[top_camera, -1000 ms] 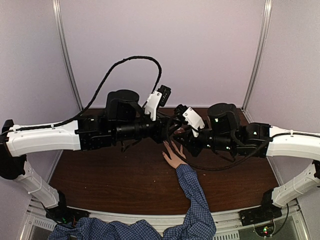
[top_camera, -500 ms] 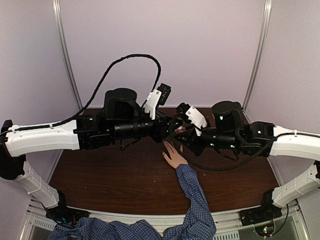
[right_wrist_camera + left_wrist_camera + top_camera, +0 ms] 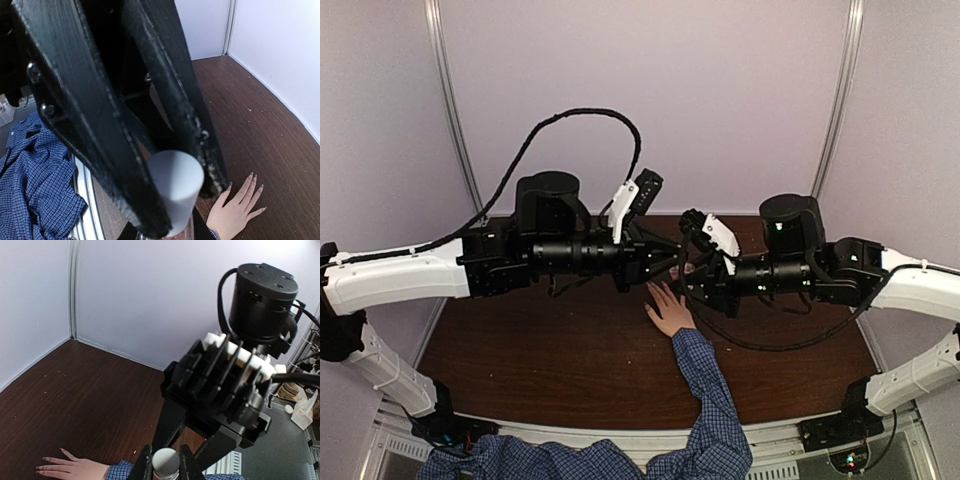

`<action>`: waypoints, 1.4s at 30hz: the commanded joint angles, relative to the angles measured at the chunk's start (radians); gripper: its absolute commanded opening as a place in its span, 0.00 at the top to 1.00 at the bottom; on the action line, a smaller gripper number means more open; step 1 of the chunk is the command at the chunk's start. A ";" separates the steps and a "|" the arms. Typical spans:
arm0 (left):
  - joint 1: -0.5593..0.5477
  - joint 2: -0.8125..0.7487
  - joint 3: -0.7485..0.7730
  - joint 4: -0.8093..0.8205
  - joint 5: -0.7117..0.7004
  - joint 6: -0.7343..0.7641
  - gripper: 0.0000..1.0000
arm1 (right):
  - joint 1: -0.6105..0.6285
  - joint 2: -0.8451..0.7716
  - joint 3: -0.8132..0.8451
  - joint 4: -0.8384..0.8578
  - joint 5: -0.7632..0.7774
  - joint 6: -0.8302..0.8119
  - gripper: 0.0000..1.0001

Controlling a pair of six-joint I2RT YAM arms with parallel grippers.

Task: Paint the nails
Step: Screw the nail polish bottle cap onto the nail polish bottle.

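2 robot arms meet above a dark wooden table (image 3: 540, 350). Between them, the right gripper clamps a nail-polish bottle (image 3: 167, 237), and the left gripper (image 3: 182, 200) closes on its white cap (image 3: 175, 182). Just below, a human hand (image 3: 668, 310) in a blue checked sleeve (image 3: 710, 400) lies flat, its pinkish nails (image 3: 255, 177) pointing away.

Worktop (image 3: 570, 350): dark brown wood grain, bordered at the near edge by a metal rail (image 3: 540, 425). Enclosed by pale lilac walls (image 3: 720, 100), joined by metal corner strips (image 3: 448, 110); evenly lit.
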 commanded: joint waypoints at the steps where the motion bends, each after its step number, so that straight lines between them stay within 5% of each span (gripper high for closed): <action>1: -0.027 0.003 -0.026 0.063 0.246 0.025 1.00 | 0.001 -0.023 0.040 0.123 -0.199 -0.041 1.00; 24: -0.026 0.083 0.049 0.092 0.726 0.093 1.00 | -0.005 -0.027 0.091 0.199 -0.698 -0.037 1.00; 32: 0.001 0.038 0.041 0.042 0.642 0.114 0.97 | -0.005 -0.045 0.076 0.149 -0.642 -0.066 1.00; 37: 0.022 -0.045 0.008 0.023 0.478 0.119 0.72 | -0.007 -0.059 0.050 0.118 -0.509 -0.064 1.00; 42: 0.024 -0.162 -0.039 0.002 0.244 0.145 0.59 | -0.007 -0.065 0.033 0.102 -0.278 -0.031 1.00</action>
